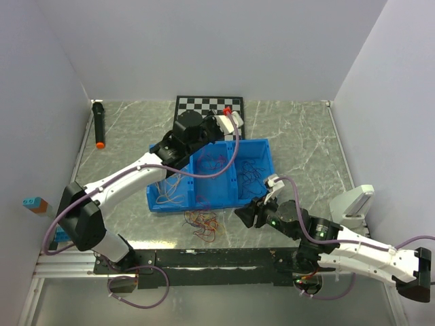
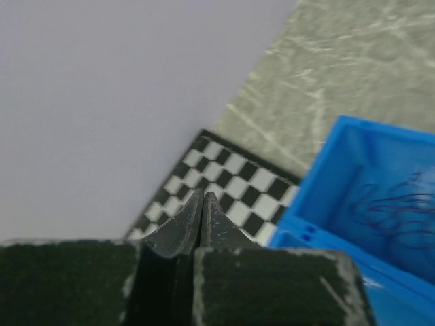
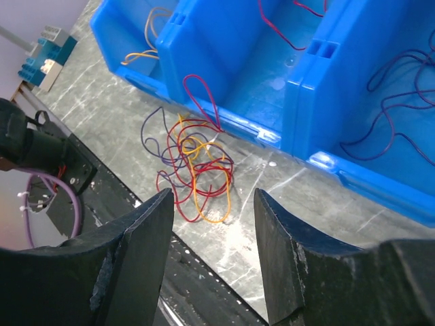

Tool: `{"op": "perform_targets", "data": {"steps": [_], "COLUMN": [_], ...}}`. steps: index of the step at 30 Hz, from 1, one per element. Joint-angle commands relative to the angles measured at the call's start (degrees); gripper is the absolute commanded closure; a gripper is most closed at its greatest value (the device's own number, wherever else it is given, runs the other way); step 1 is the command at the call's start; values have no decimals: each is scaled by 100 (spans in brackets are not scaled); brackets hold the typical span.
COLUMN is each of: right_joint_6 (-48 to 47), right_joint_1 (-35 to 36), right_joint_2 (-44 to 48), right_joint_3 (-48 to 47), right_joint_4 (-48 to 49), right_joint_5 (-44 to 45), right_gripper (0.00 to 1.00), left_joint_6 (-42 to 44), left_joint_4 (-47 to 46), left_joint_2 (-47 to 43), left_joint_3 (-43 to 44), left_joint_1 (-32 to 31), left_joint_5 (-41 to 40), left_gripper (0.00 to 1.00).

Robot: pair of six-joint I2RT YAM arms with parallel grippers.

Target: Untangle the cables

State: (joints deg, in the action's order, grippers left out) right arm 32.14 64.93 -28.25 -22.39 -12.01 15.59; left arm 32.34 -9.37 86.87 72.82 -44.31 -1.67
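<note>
A tangle of red, orange and purple cables (image 1: 202, 223) lies on the table just in front of the blue bin (image 1: 262, 145); it also shows in the right wrist view (image 3: 197, 166). One red loop (image 3: 201, 102) rests against the bin's front wall. My right gripper (image 3: 213, 204) is open and empty, well above the table near the tangle's right side. My left gripper (image 2: 202, 204) is shut and empty, held high over the bin's far edge near the checkerboard (image 2: 224, 180). Sorted cables lie in the bin: orange (image 3: 146, 51), red (image 3: 279, 30), purple (image 3: 401, 102).
The blue bin (image 3: 224, 47) has three compartments. A black marker with an orange tip (image 1: 99, 125) lies at the far left. A blue-and-brown block (image 1: 34, 204) sits at the left edge. A white holder (image 1: 352, 202) stands at the right. A dark rail (image 1: 217, 258) runs along the front.
</note>
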Motion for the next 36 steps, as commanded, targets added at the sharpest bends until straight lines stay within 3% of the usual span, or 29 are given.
{"op": "perform_targets", "data": {"steps": [1, 10, 15, 24, 27, 30, 36], "right_joint_6": [73, 117, 240, 179, 152, 126, 100], "right_joint_1": [-112, -270, -296, -428, -463, -490, -490], "right_joint_2": [92, 223, 223, -58, -75, -102, -233], "right_joint_3": [68, 156, 297, 332, 323, 297, 253], "right_joint_4": [85, 137, 313, 577, 586, 560, 568], "right_joint_5": [-21, -179, -285, -610, -672, -742, -839], "right_gripper": [43, 43, 43, 42, 40, 39, 37], "left_joint_6": [-1176, -1186, -1432, -1116, -1002, -966, -984], "left_joint_4": [787, 1419, 1815, 1604, 1727, 1876, 2079], "left_joint_2": [50, 66, 655, 1192, 1113, 955, 569], "left_joint_3": [155, -637, -330, -119, -66, 4, 390], "left_joint_1": [11, 45, 257, 274, 274, 274, 274], "left_joint_5": [553, 686, 677, 738, 870, 896, 958], "left_gripper": [99, 99, 99, 99, 83, 51, 36]}}
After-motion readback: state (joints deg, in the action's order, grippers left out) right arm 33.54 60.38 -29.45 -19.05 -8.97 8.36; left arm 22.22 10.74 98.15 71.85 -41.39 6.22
